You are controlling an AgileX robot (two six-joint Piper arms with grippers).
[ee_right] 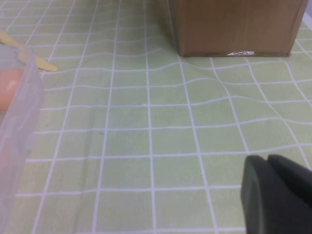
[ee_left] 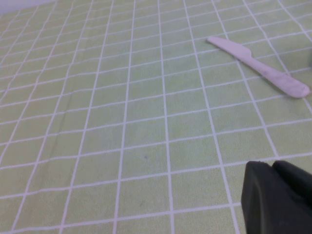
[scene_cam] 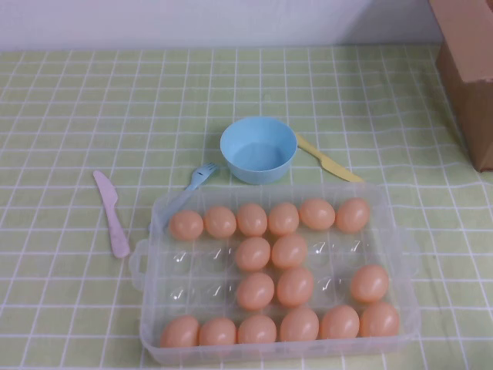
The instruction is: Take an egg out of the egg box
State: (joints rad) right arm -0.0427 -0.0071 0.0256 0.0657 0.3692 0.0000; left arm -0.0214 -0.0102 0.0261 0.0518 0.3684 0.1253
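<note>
A clear plastic egg box lies open at the front middle of the table and holds several tan eggs; some cups are empty. Neither arm shows in the high view. My left gripper is shut and empty, low over bare green checked cloth, away from the box. My right gripper is shut and empty over the cloth to the right of the box, whose corner with one egg shows in the right wrist view.
A light blue bowl stands just behind the box, with a blue fork and a yellow knife beside it. A pink knife lies left of the box, also in the left wrist view. A cardboard box stands far right.
</note>
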